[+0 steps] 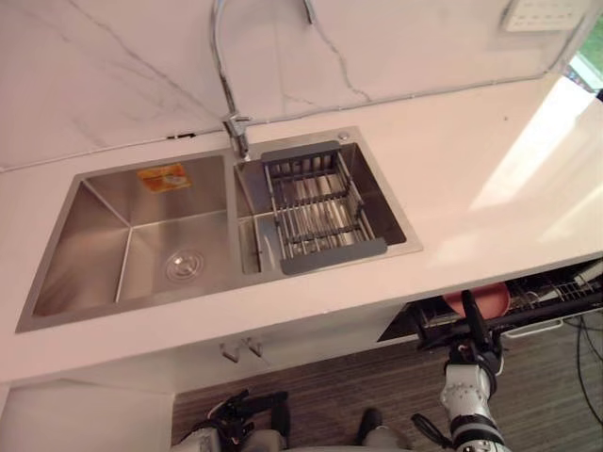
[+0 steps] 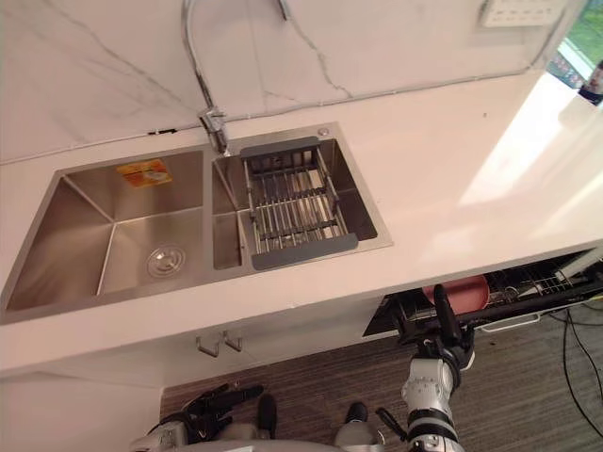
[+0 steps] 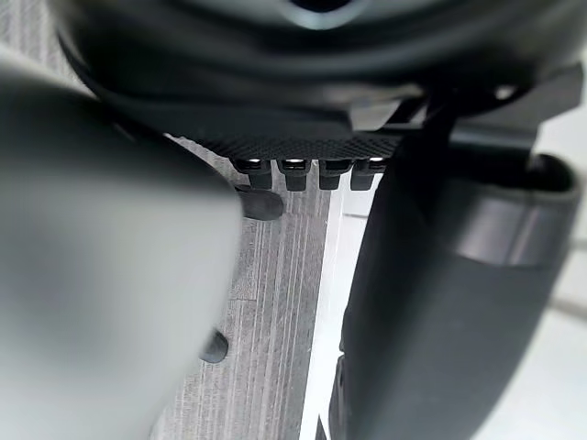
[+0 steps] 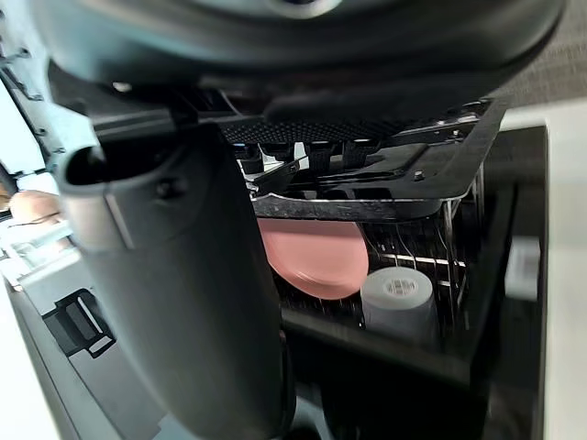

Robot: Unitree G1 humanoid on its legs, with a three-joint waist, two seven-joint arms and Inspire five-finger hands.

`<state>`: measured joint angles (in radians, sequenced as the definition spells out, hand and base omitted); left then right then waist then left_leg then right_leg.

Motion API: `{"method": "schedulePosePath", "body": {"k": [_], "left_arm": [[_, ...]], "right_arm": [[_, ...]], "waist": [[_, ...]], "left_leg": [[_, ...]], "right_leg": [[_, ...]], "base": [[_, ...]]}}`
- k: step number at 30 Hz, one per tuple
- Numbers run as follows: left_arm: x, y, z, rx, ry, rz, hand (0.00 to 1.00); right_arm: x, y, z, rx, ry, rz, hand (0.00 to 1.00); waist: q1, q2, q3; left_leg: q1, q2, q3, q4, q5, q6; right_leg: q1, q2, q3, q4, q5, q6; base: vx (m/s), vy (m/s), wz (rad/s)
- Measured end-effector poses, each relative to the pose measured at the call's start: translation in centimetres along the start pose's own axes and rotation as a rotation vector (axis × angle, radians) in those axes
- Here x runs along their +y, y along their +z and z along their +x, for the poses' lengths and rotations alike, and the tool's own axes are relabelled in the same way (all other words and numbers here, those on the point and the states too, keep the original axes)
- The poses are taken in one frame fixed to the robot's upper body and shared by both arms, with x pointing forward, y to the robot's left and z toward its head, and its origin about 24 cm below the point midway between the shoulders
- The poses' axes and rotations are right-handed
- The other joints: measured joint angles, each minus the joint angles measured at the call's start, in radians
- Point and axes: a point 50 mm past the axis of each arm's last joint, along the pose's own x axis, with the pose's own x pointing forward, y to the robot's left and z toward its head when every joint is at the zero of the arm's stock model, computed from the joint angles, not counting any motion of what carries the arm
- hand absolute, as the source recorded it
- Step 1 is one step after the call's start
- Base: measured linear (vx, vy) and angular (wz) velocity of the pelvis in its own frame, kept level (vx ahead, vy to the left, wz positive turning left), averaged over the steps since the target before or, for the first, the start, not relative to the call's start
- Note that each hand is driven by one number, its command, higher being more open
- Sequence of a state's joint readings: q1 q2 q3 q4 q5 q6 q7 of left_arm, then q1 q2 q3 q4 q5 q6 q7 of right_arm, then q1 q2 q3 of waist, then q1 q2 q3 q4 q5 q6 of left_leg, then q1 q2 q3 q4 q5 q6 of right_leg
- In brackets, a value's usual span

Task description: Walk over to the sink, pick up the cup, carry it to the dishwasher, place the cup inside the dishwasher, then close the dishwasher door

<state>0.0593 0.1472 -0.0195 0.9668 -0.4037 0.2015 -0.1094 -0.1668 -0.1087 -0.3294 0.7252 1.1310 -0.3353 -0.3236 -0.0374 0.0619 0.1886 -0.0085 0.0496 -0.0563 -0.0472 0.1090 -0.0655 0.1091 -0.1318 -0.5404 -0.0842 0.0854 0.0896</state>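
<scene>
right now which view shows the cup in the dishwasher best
The right wrist view: the cup stands, seemingly upside down, in the dishwasher rack beside a pink plate, close and unblocked. In the eye views the counter edge and the right hand cover that spot. The left wrist view faces the floor.

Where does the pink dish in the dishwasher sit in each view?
Left eye view: pink dish lower right, under the countertop edge.
Right eye view: pink dish lower right.
Right wrist view: pink dish centre, beside pale cup.
Left wrist view: faces the floor.
Shared landmark: dishwasher rack.
</scene>
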Motion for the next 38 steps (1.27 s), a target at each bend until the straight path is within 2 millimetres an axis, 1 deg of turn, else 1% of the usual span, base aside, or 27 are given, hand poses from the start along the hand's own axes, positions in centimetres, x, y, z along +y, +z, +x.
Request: {"method": "schedulePosePath", "body": {"k": [2, 3, 5, 6, 8, 10, 12, 14, 16, 17, 18, 20, 21, 22, 23, 24, 26, 28, 29, 30, 31, 32, 33, 35, 36, 37, 38], "left_arm": [[0.5, -0.8, -0.1, 0.013, 0.006, -0.037, 1.0], [0.5, -0.8, -0.1, 0.009, 0.005, -0.037, 1.0], [0.7, -0.9, -0.2, -0.007, -0.009, -0.038, 1.0], [0.8, -1.1, -0.3, -0.007, -0.013, -0.047, 1.0], [0.9, -1.7, -0.4, -0.002, -0.014, -0.046, 1.0], [1.1, -2.4, -0.5, 0.012, -0.011, -0.038, 1.0], [1.0, -2.8, -0.6, 0.003, -0.009, -0.045, 1.0], [0.8, -2.7, -0.6, -0.018, -0.02, -0.038, 1.0], [0.7, -2.9, -0.6, -0.022, -0.026, -0.034, 1.0], [0.6, -3.0, -0.6, -0.03, -0.03, -0.033, 1.0], [0.6, -3.1, -0.6, -0.031, -0.03, -0.033, 1.0], [0.6, -3.2, -0.6, -0.033, -0.027, -0.034, 1.0], [0.5, -3.3, -0.6, -0.029, -0.024, -0.036, 1.0], [0.5, -3.2, -0.6, -0.03, -0.024, -0.035, 1.0], [0.3, -3.3, -0.5, -0.025, -0.027, -0.032, 1.0], [0.2, -3.7, -0.5, -0.012, -0.028, -0.031, 1.0], [0.6, -3.9, -0.6, 0.007, -0.016, -0.027, 1.0], [1.1, -3.6, -0.6, 0.024, -0.01, -0.005, 1.0], [1.3, -3.3, -0.6, 0.043, -0.016, -0.003, 1.0], [1.4, -3.3, -0.6, 0.047, -0.019, -0.006, 1.0], [1.7, -3.2, -0.7, 0.065, -0.028, -0.03, 1.0], [1.9, -3.4, -0.8, 0.085, -0.041, -0.073, 1.0], [1.9, -3.7, -0.8, 0.098, -0.049, -0.103, 1.0], [1.9, -4.2, -1.0, 0.123, -0.09, -0.215, 1.0], [2.2, -4.1, -1.0, 0.124, -0.086, -0.225, 1.0], [2.8, -3.7, -1.2, 0.123, -0.082, -0.242, 1.0], [3.6, -2.9, -1.3, 0.11, -0.079, -0.232, 1.0]], "right_arm": [[-0.3, -0.5, -0.1, 0.019, 0.036, 0.053, 1.0], [-0.2, -0.7, -0.2, 0.028, 0.051, 0.072, 1.0], [0.2, -1.0, -0.3, 0.029, 0.105, 0.106, 1.0], [0.4, -0.9, -0.3, 0.025, 0.122, 0.105, 1.0], [1.1, -0.7, -0.3, 0.018, 0.203, 0.053, 1.0], [1.3, -0.7, -0.3, 0.018, 0.24, 0.005, 1.0], [0.7, -0.9, -0.2, 0.032, 0.255, -0.036, 1.0], [-1.0, -1.4, -0.4, 0.069, 0.289, -0.134, 1.0], [-2.2, -1.5, -0.6, 0.092, 0.299, -0.193, 1.0], [-4.1, -2.1, -1.0, 0.157, 0.309, -0.317, 1.0], [-5.0, -2.5, -1.2, 0.187, 0.307, -0.366, 1.0], [-8.1, -3.4, -2.1, 0.274, 0.265, -0.478, 1.0], [-10.4, -3.9, -2.9, 0.331, 0.205, -0.523, 1.0], [-12.1, -4.0, -3.6, 0.365, 0.158, -0.549, 1.0], [-14.5, -2.9, -4.1, 0.371, 0.089, -0.605, 1.0], [-15.4, -2.2, -4.3, 0.363, 0.061, -0.632, 1.0], [-17.6, -1.7, -5.4, 0.353, -0.012, -0.715, 1.0], [-18.6, -1.9, -6.2, 0.347, -0.081, -0.749, 1.0], [-18.9, -1.9, -6.2, 0.337, -0.116, -0.733, 1.0], [-18.9, -1.9, -6.2, 0.337, -0.12, -0.731, 1.0], [-19.0, -1.8, -6.2, 0.34, -0.13, -0.73, 1.0], [-18.8, -1.8, -6.0, 0.35, -0.116, -0.769, 1.0], [-18.7, -1.8, -6.0, 0.355, -0.104, -0.793, 1.0], [-18.2, -2.6, -6.0, 0.395, -0.042, -0.88, 1.0], [-18.2, -2.8, -6.1, 0.403, -0.037, -0.885, 1.0], [-18.2, -3.0, -6.2, 0.417, -0.031, -0.895, 1.0], [-18.2, -3.7, -6.4, 0.441, -0.033, -0.884, 1.0]], "waist": [[0.0, 0.007, 0.002], [0.003, 0.011, 0.004], [0.016, 0.032, 0.006], [0.017, 0.036, 0.007], [0.022, 0.049, 0.007], [0.025, 0.054, 0.009], [0.028, 0.058, 0.009], [0.045, 0.066, 0.005], [0.046, 0.069, 0.003], [0.044, 0.07, 0.002], [0.044, 0.07, 0.002], [0.041, 0.072, 0.0], [0.041, 0.071, 0.0], [0.038, 0.065, 0.004], [0.022, 0.076, 0.003], [0.011, 0.086, -0.003], [-0.001, 0.063, -0.012], [-0.006, 0.037, -0.018], [-0.006, 0.02, -0.017], [-0.006, 0.016, -0.017], [-0.006, -0.004, -0.01], [-0.004, -0.018, -0.001], [-0.004, -0.02, 0.0], [-0.005, -0.028, 0.002], [-0.009, -0.025, -0.002], [-0.011, -0.029, -0.009], [-0.009, -0.065, -0.006]], "left_leg": [[-0.015, 0.0, -0.019, 0.005, 0.007, -0.003], [-0.018, 0.0, -0.024, 0.007, 0.01, -0.004], [-0.016, 0.002, -0.027, 0.012, 0.013, -0.006], [-0.013, 0.003, -0.027, 0.014, 0.013, -0.006], [-0.011, 0.014, -0.019, 0.013, 0.005, -0.006], [-0.012, 0.021, -0.015, 0.011, 0.004, -0.008], [-0.014, 0.033, -0.012, 0.01, 0.004, -0.01], [-0.016, 0.051, 0.013, 0.005, 0.004, -0.017], [-0.012, 0.061, 0.037, -0.001, 0.004, -0.018], [-0.004, 0.066, 0.054, -0.008, 0.004, -0.019], [0.001, 0.069, 0.068, -0.012, 0.004, -0.019], [0.013, 0.073, 0.1, -0.023, 0.003, -0.019], [-0.001, 0.072, 0.12, 0.012, -0.017, -0.012], [-0.03, 0.072, 0.162, 0.089, -0.058, 0.012], [-0.055, 0.073, 0.294, 0.229, -0.118, 0.053], [-0.046, 0.077, 0.332, 0.243, -0.125, 0.052], [-0.007, 0.055, 0.344, 0.246, -0.149, 0.049], [0.004, 0.023, 0.359, 0.233, -0.163, 0.055], [0.005, -0.008, 0.368, 0.21, -0.172, 0.066], [0.007, -0.016, 0.369, 0.204, -0.173, 0.066], [0.027, -0.05, 0.37, 0.171, -0.173, 0.069], [0.053, -0.071, 0.369, 0.143, -0.171, 0.072], [0.066, -0.075, 0.365, 0.132, -0.169, 0.074], [0.115, -0.064, 0.32, 0.08, -0.149, 0.078], [0.112, -0.053, 0.303, 0.075, -0.145, 0.075], [0.093, -0.035, 0.272, 0.076, -0.142, 0.067], [0.077, -0.044, 0.247, 0.075, -0.136, 0.057]], "right_leg": [[0.0, 0.003, -0.02, 0.0, 0.0, 0.0], [0.0, 0.004, -0.025, 0.0, 0.0, 0.0], [0.01, 0.008, -0.027, -0.001, 0.001, -0.005], [0.015, 0.009, -0.027, -0.002, 0.001, -0.006], [0.019, 0.017, -0.032, -0.005, -0.003, -0.012], [0.018, 0.025, -0.03, -0.005, -0.006, -0.017], [0.017, 0.036, -0.03, -0.005, -0.009, -0.022], [0.011, 0.047, -0.026, -0.005, -0.011, -0.025], [0.01, 0.051, -0.019, -0.005, -0.012, -0.027], [0.01, 0.052, -0.012, -0.005, -0.014, -0.029], [0.01, 0.053, -0.009, -0.004, -0.015, -0.03], [0.009, 0.05, 0.0, 0.005, -0.019, -0.036], [-0.006, 0.034, 0.007, 0.041, -0.038, -0.044], [-0.025, 0.009, 0.01, 0.083, -0.063, -0.043], [-0.031, -0.037, 0.006, 0.168, -0.108, -0.023], [-0.029, -0.047, 0.0, 0.204, -0.126, -0.009], [-0.027, -0.097, 0.013, 0.294, -0.175, 0.021], [-0.06, -0.145, 0.032, 0.363, -0.208, 0.036], [-0.096, -0.189, 0.045, 0.418, -0.235, 0.049], [-0.101, -0.198, 0.047, 0.429, -0.24, 0.05], [-0.116, -0.239, 0.062, 0.489, -0.258, 0.051], [-0.138, -0.269, 0.093, 0.561, -0.258, 0.044], [-0.147, -0.272, 0.114, 0.591, -0.251, 0.032], [-0.16, -0.254, 0.17, 0.657, -0.229, -0.024], [-0.163, -0.229, 0.196, 0.641, -0.253, -0.033], [-0.161, -0.163, 0.259, 0.53, -0.271, -0.019], [-0.154, -0.128, 0.3, 0.419, -0.227, -0.023]], "base": [[-0.06, -0.021, 0.33], [-0.08, -0.015, 0.23], [-0.09, -0.006, 0.05], [-0.11, -0.007, 0.0], [-0.1, -0.018, 0.0], [-0.08, -0.028, 0.05], [-0.08, -0.047, 0.09], [-0.05, -0.059, 0.0], [0.0, -0.036, -0.09], [0.03, -0.02, -0.13], [0.06, -0.015, -0.17], [0.07, 0.003, -0.14], [0.1, 0.053, -0.1], [0.15, 0.117, 0.07], [0.14, 0.144, 0.2], [0.17, 0.173, 0.24], [0.15, 0.126, 0.03], [0.14, 0.106, -0.13], [0.09, 0.086, -0.09], [0.08, 0.092, 0.05], [0.08, 0.06, 0.1], [0.09, 0.07, 0.13], [0.14, 0.042, 0.18], [0.17, -0.001, 0.4], [0.14, -0.067, 0.67], [0.11, -0.106, 0.8], [0.08, -0.087, 0.64]]}}
